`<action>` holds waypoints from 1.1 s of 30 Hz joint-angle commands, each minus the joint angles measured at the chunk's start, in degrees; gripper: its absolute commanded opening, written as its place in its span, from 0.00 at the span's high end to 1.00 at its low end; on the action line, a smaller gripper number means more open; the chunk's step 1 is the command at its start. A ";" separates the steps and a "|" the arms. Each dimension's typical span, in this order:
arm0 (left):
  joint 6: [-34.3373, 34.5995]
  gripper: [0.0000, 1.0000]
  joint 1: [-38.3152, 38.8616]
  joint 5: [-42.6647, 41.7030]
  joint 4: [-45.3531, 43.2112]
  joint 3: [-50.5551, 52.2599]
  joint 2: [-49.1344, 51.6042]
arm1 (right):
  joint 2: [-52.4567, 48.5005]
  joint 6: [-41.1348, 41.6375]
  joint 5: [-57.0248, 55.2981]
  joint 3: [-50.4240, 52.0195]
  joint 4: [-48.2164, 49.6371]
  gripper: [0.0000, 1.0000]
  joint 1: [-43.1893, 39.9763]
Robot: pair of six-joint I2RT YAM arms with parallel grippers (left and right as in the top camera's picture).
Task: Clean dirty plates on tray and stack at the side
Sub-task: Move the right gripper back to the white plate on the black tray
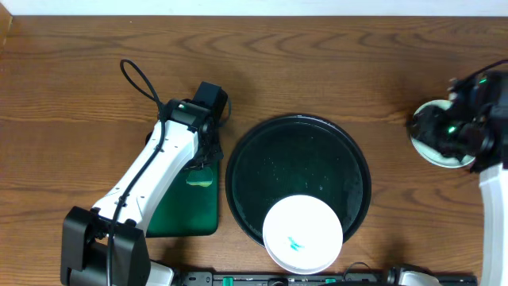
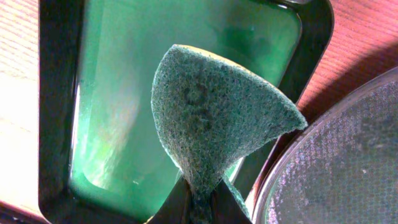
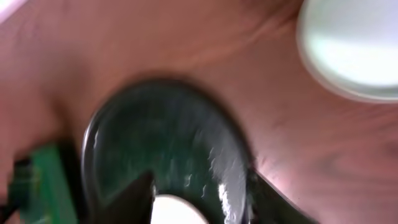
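The black tray lies mid-table, with one white plate bearing teal marks on its front rim. Another white plate rests on the wood at the far right, partly under my right gripper. In the blurred right wrist view that gripper is open with nothing between its fingers. It faces the tray, the side plate is at the upper right and the marked plate is at the bottom. My left gripper is shut on a green sponge.
A dark green rectangular tray sits left of the black tray. The sponge hangs over its green floor. The black tray's rim passes close on the right in the left wrist view. Bare wood lies around both trays.
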State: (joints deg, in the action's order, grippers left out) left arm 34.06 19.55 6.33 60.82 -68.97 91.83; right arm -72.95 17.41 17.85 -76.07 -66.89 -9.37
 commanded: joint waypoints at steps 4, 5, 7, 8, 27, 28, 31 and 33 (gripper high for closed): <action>-0.81 0.93 -0.24 0.15 -0.13 0.46 0.33 | 0.31 -9.20 7.74 1.68 -5.29 0.21 9.31; -0.81 0.93 -0.24 0.15 -0.13 0.46 0.33 | 0.31 -11.96 8.31 2.54 -5.44 0.18 10.84; -0.83 0.93 -0.24 0.15 -0.11 0.46 0.33 | 0.28 -17.11 9.66 4.85 -5.53 0.12 13.92; -0.98 0.93 -0.24 0.15 -0.11 0.46 0.33 | 0.13 -18.14 9.66 6.23 -5.55 0.10 15.26; -1.03 0.93 -0.24 0.13 -0.07 0.46 0.33 | -13.75 -19.85 19.10 27.23 12.33 0.15 24.87; -1.03 0.93 -0.24 0.13 -0.07 0.46 0.33 | -14.64 -19.85 19.10 27.23 12.52 0.16 25.09; -1.03 0.93 -0.24 0.13 -0.07 0.46 0.33 | -16.85 -19.85 19.10 27.47 13.20 0.17 25.70; -1.03 0.93 -0.24 0.13 -0.09 0.46 0.33 | -17.88 -19.82 19.12 27.74 13.49 0.16 26.16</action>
State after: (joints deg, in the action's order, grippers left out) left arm 34.04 19.55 6.33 60.58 -68.95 91.83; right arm -89.12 -1.15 35.57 -49.08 -53.71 15.77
